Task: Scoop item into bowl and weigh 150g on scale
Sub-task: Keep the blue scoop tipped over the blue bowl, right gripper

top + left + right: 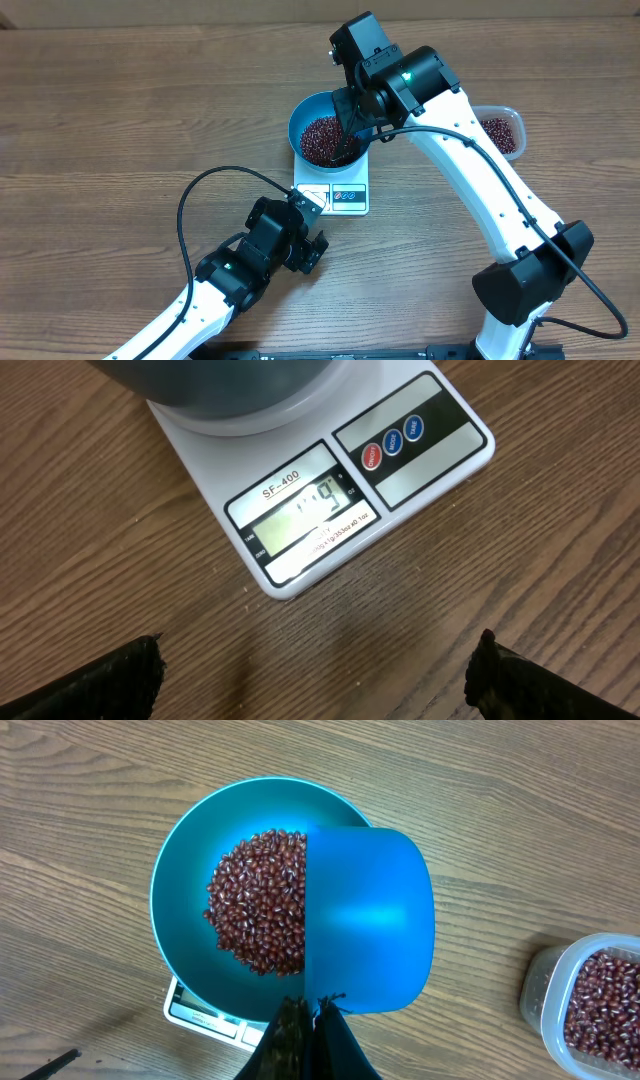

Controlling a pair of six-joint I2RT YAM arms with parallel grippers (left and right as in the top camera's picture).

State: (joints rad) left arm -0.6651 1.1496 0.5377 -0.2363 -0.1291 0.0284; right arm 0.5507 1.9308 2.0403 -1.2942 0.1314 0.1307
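The teal bowl [303, 112] stands on the white scale [346, 196] and holds a heap of dark red-brown beans [320, 138]. In the right wrist view the beans [255, 905] fill the left half of the bowl [175, 870]. A bright blue scoop [370, 920] hangs over its right half, with no beans showing on it. My right gripper [318, 1010] is shut on the scoop's handle. My left gripper [320, 680] is open and empty, low over the table just in front of the scale [300, 510], whose display is lit.
A clear plastic tub [500, 130] with more beans stands right of the bowl, seen also as tub [590, 1000] in the right wrist view. The right arm reaches over from the near right. Bare wood lies left of the scale.
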